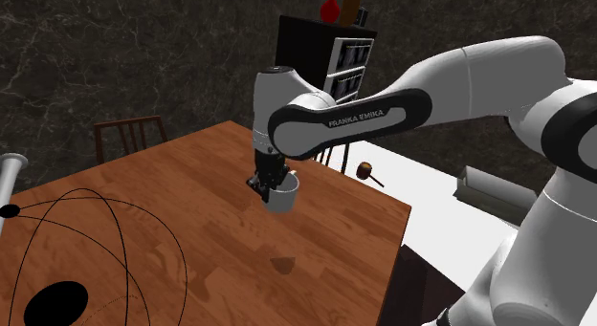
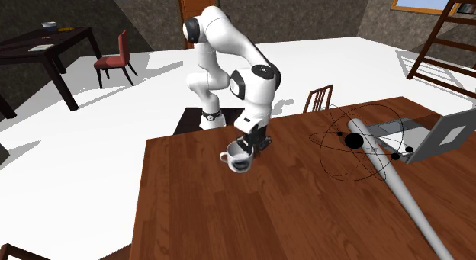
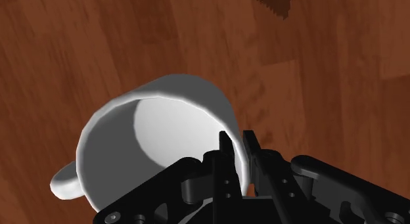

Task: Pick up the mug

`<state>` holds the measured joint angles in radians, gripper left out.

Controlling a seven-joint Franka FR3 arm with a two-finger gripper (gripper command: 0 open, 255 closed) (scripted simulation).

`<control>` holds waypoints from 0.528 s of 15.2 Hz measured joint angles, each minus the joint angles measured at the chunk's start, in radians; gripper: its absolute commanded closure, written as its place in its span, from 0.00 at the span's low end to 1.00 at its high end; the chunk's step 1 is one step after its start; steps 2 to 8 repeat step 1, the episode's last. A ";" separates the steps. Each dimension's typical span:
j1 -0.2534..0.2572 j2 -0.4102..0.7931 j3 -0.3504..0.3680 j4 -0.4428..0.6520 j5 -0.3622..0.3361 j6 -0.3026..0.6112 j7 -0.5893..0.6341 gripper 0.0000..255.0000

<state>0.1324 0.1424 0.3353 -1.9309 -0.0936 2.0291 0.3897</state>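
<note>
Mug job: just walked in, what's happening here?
The arm has its gripper shut on the white mug, pinching the wall at the rim with one finger inside and one outside. The mug hangs tilted, clear of the wooden table, and its shadow lies on the wood below. Judging by that, the pickup looks done or nearly so.
</note>
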 measured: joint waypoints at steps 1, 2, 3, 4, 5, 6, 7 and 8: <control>0.000 -0.004 0.000 0.004 0.002 -0.007 -0.002 1.00; 0.000 -0.004 0.000 0.004 0.002 -0.007 -0.002 1.00; 0.000 -0.004 0.000 0.004 0.002 -0.007 -0.002 1.00; 0.000 -0.004 0.000 0.004 0.002 -0.007 -0.002 1.00; 0.000 -0.004 0.000 0.004 0.002 -0.007 -0.002 1.00; 0.000 -0.004 0.000 0.004 0.002 -0.007 -0.002 1.00; 0.000 -0.004 0.000 0.004 0.002 -0.007 -0.002 1.00; 0.000 -0.004 0.000 0.004 0.002 -0.007 -0.002 1.00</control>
